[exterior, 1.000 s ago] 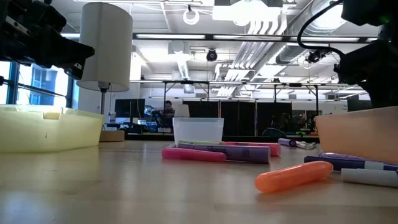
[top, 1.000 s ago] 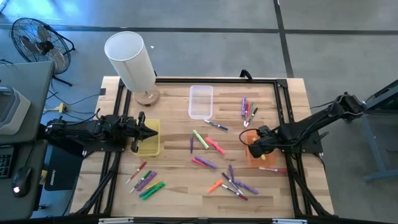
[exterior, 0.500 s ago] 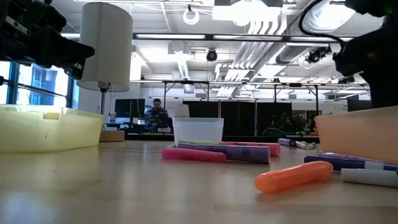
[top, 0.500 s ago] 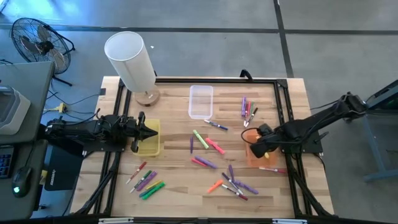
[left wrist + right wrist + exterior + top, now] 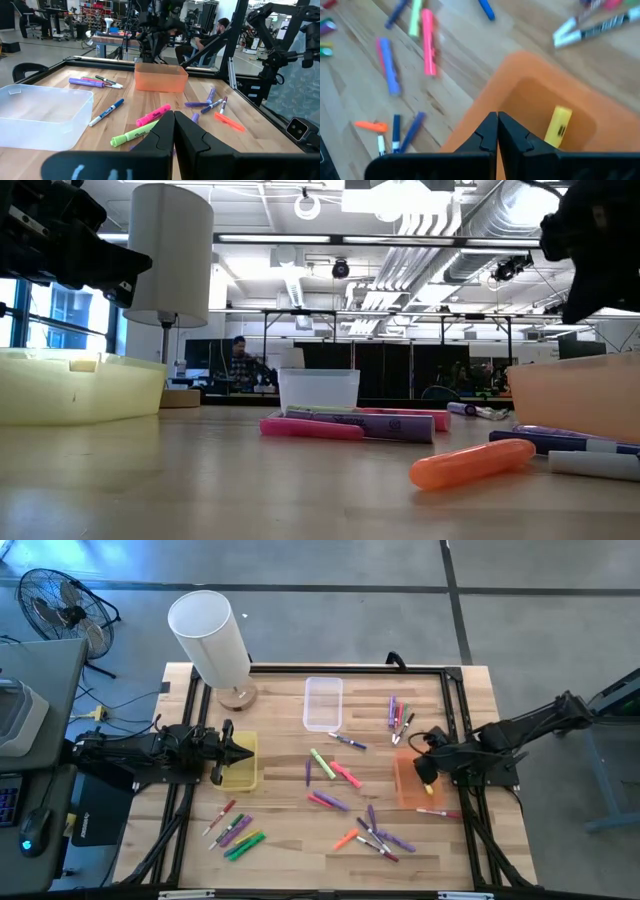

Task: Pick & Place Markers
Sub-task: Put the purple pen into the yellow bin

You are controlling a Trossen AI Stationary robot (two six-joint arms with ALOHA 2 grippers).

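My right gripper (image 5: 428,766) hangs over the orange bin (image 5: 411,785), above the bin's far edge, with its two fingers pressed together and nothing between them. Down inside the orange bin (image 5: 540,117) lies one yellow marker (image 5: 557,126), resting on the floor of the bin near a wall.

My left gripper (image 5: 243,753) waits above the yellow bin (image 5: 240,772), well to the left of the orange bin, its fingers (image 5: 162,131) closed tight and empty.

The rest of the markers (image 5: 335,775) lie loose on the wooden table (image 5: 280,830). A green, a pink and a purple one sit in a cluster just left of the orange bin. A group of purple, orange and red ones (image 5: 375,833) lies on the near side of the bin. A small bunch (image 5: 398,716) lies beyond it, toward the far edge of the table. A blue one (image 5: 347,741) rests near the clear bin (image 5: 323,703), which stands far-left of the orange bin. A last bunch of green, purple and red ones (image 5: 235,828) lies well away to the left, near the yellow bin.
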